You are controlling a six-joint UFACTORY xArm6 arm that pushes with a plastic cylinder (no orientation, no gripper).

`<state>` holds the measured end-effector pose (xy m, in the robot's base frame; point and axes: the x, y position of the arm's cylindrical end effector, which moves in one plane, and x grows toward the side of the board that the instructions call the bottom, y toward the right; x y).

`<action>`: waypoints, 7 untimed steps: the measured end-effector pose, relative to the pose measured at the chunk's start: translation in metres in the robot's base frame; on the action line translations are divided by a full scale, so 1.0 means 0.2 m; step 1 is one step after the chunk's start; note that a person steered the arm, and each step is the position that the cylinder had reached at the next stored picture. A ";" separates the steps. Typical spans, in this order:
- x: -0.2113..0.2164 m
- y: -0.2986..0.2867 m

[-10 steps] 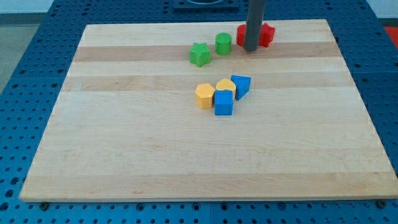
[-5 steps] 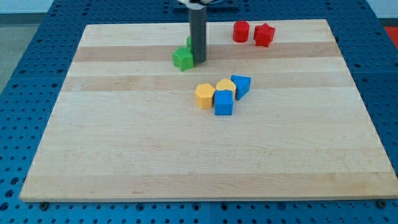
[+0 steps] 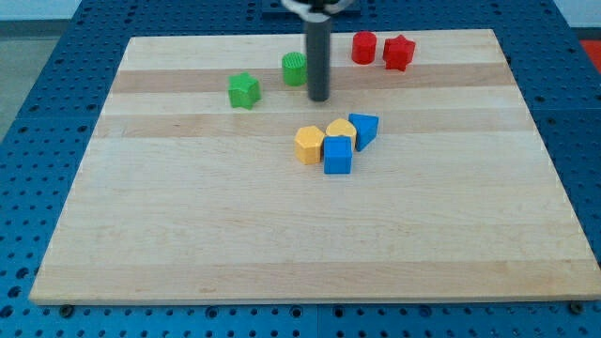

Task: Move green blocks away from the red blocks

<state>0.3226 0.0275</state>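
Note:
A green star block (image 3: 244,90) lies at the upper left of the wooden board (image 3: 188,216). A green cylinder (image 3: 294,69) stands to its right, nearer the view's top. A red cylinder (image 3: 364,47) and a red star block (image 3: 398,52) sit side by side near the board's top edge. My tip (image 3: 319,97) rests on the board just right of and below the green cylinder, close to it, and well left of the red blocks.
A cluster sits at the board's middle: a yellow hexagon block (image 3: 309,145), another yellow block (image 3: 340,130), a blue cube (image 3: 338,155) and a blue angled block (image 3: 363,129), all touching.
The green star has slid left, away from the red blocks. The green cylinder now shows clear of the rod. My tip has moved right, from the green star to beside the green cylinder.

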 end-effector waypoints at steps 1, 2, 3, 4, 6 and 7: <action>-0.15 0.05; -0.23 -0.05; -0.24 -0.13; -0.19 -0.25; -0.06 -0.51; -0.06 -0.51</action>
<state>0.3103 -0.0748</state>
